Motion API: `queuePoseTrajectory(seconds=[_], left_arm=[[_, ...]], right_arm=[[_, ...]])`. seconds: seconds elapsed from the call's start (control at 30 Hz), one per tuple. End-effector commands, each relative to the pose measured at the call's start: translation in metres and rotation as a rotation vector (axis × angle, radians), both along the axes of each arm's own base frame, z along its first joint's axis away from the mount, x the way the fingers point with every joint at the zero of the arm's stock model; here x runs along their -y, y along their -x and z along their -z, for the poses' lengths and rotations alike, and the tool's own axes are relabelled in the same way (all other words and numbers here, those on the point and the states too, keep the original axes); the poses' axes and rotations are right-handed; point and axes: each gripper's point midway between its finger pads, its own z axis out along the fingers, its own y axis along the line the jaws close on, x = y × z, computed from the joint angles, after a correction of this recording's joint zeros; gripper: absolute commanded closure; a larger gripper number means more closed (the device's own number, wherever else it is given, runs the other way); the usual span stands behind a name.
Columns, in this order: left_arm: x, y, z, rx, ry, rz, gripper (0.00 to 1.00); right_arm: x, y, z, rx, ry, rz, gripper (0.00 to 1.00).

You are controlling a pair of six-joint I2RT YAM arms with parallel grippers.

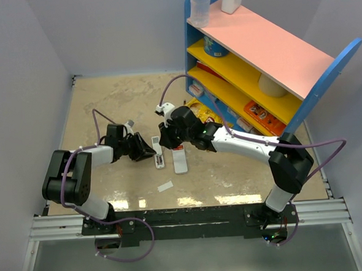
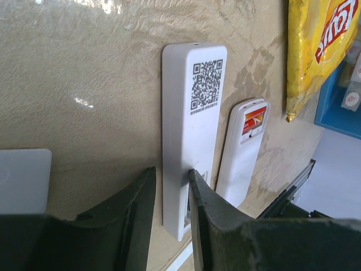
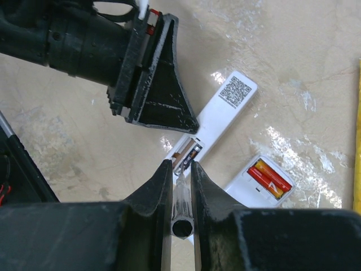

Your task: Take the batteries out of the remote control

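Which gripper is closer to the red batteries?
Left. The right gripper, holding a thin stick, is farther from the batteries; the left gripper is astride the white QR-code bar, closer to them.

Remote (image 1: 181, 162): small white flat handset, plain back up, flat on the table (image 1: 106, 115) about centre. Long axis runs roughly 12 to 6. Battery bay is open at the 12 o'clock end. Batteries (image 1: 179, 149): two slim red/orange cylinders, side by side, both seated in that bay, far shorter than the handset.
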Motion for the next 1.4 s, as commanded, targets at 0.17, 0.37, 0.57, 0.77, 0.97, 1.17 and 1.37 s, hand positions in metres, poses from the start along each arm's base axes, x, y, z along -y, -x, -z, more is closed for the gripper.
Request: queuePoseTrajectory(seconds=[0.17, 0.37, 0.57, 0.77, 0.97, 1.17, 1.37], left_arm=[[0.003, 0.004, 0.004, -0.006, 0.0, 0.008, 0.66], [0.004, 0.003, 0.003, -0.005, 0.004, 0.008, 0.66], [0.004, 0.003, 0.004, -0.008, 0.004, 0.004, 0.67], [0.006, 0.003, 0.004, -0.006, 0.011, 0.002, 0.67], [0.008, 0.005, 0.005, -0.012, 0.03, -0.001, 0.68], [0.008, 0.008, 0.009, -0.025, 0.025, -0.002, 0.69], [0.005, 0.01, 0.013, -0.037, 0.006, -0.008, 0.7]], right_arm=[[-0.011, -0.005, -0.012, 0.053, 0.017, 0.002, 1.0], [-0.007, -0.006, -0.002, 0.067, 0.079, 0.013, 1.0], [-0.008, -0.004, 0.007, 0.092, 0.138, 0.012, 1.0], [-0.018, 0.004, 0.015, 0.119, 0.181, -0.038, 1.0], [-0.032, 0.025, 0.052, 0.098, 0.221, -0.144, 1.0], [-0.025, 0.03, 0.072, 0.063, 0.252, -0.126, 1.0], [0.006, 0.014, 0.065, 0.002, 0.142, 0.047, 1.0]])
